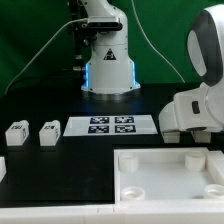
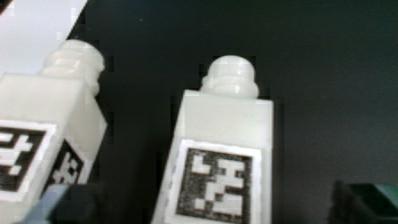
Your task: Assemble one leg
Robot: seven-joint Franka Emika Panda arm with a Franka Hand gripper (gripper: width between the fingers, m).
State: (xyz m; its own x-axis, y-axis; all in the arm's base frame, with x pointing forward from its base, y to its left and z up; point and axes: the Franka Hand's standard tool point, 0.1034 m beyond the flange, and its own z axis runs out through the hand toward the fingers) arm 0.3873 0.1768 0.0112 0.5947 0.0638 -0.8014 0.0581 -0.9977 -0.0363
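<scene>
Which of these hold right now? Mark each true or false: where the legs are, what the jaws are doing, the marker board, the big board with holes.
1. Two legs stand side by side at the exterior view's left. True.
2. The jaws are shut on a leg. False: the wrist view shows them open, one on either side of a leg, not closed on it.
3. The marker board lies flat in front of the robot's base. True.
4. A leg is already plugged into the big board with holes. False: no leg sits on the part of it that shows.
</scene>
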